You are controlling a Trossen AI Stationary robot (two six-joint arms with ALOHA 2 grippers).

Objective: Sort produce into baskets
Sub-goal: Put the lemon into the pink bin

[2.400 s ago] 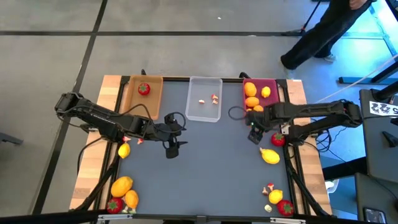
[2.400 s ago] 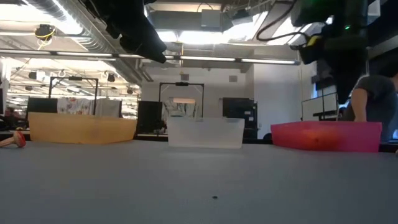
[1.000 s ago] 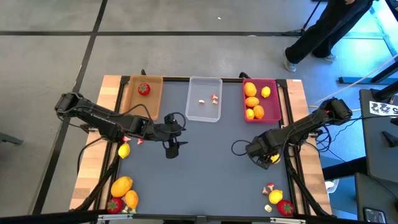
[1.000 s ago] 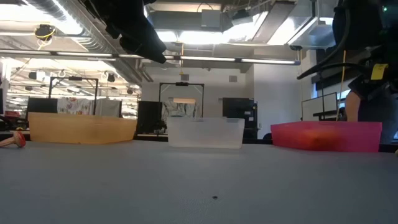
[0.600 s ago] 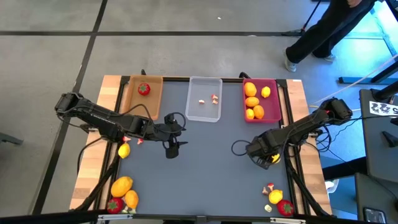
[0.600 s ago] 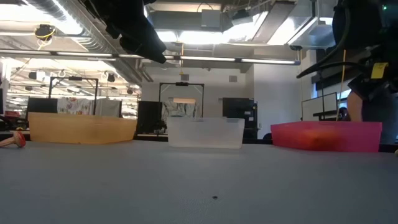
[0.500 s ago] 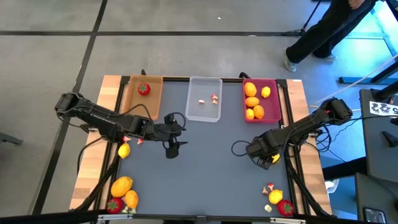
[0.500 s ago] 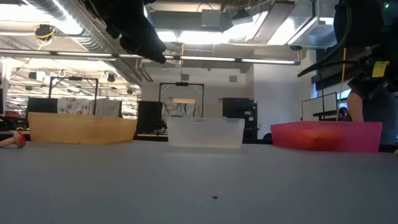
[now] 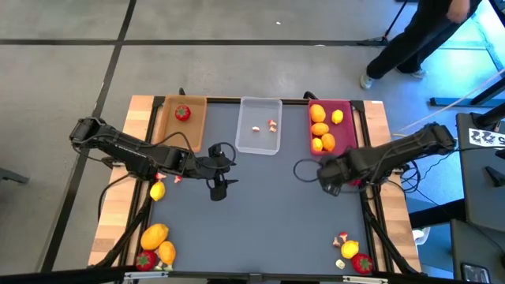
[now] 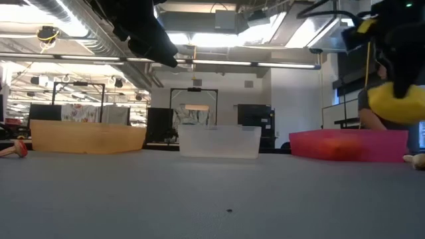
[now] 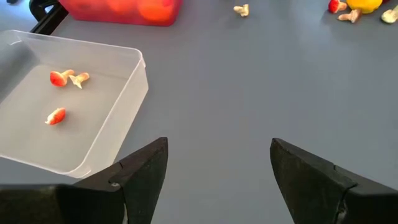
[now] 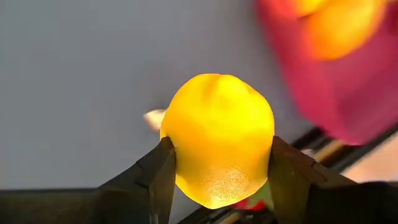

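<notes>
My right gripper [image 9: 331, 177] is shut on a yellow lemon-like fruit [image 12: 217, 140] near the table's right side, just in front of the magenta-pink tray [image 9: 345, 138]. The fruit also shows in the low view [image 10: 395, 103]. The pink tray holds several orange and yellow fruits. My left gripper [image 9: 219, 188] is open and empty over the table's middle, in front of the clear tray [image 9: 259, 146], which holds small white-and-red mushroom bits [image 11: 67, 78]. The tan-brown tray [image 9: 193, 126] holds one red tomato [image 9: 182, 113]. My right gripper pinches the yellow fruit by two opposite sides [image 12: 174, 158] between its two fingers [image 12: 152, 180], around the fruit's widest part. In the low view the fruit hangs below the dark gripper, lifted clear of the table.
A small yellow fruit [image 9: 158, 190] lies by the left arm. Orange fruits [image 9: 155, 235] and a tomato [image 9: 144, 260] lie at the near left corner. A yellow fruit, a tomato and mushroom bits [image 9: 349, 251] lie at the near right. A person [image 9: 418, 35] walks beyond the far right.
My right gripper has risen from the table near the right edge with the yellow fruit and gone toward the far edge, toward the pink tray. The fruit is now lifted clear of the table.
</notes>
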